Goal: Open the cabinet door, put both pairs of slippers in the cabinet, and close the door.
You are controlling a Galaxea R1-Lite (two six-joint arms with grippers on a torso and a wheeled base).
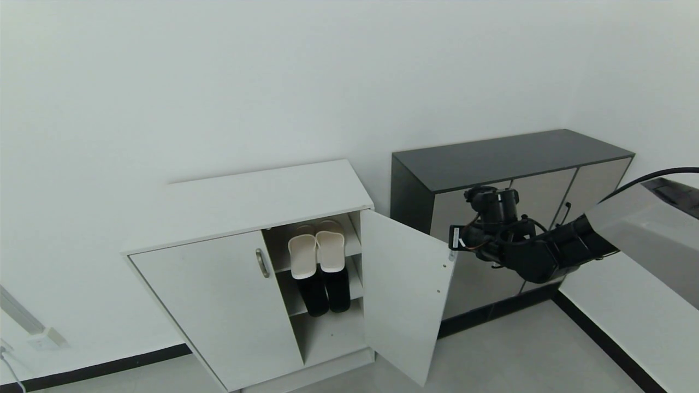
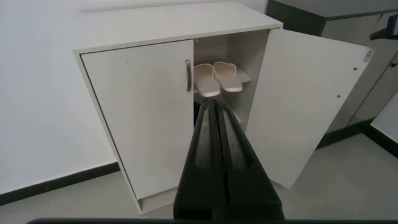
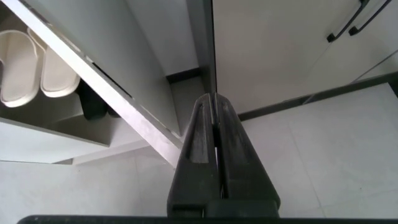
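Both pairs are shelved in the white cabinet [image 1: 218, 284], cream slippers [image 1: 317, 251] above black slippers [image 1: 326, 292], with the open door [image 1: 407, 289] at their 3 o'clock. The right gripper [image 1: 454, 243], jaws pressed together, sits at the door's free edge; the left gripper [image 2: 213, 106], jaws likewise together and empty, faces the cabinet. Closing likely wants a steady push on the outer face near that edge, following the hinge arc

Matte black right arm [image 1: 546, 254], curved black cable [image 1: 655, 175], tapered black right tool [image 3: 216, 102]
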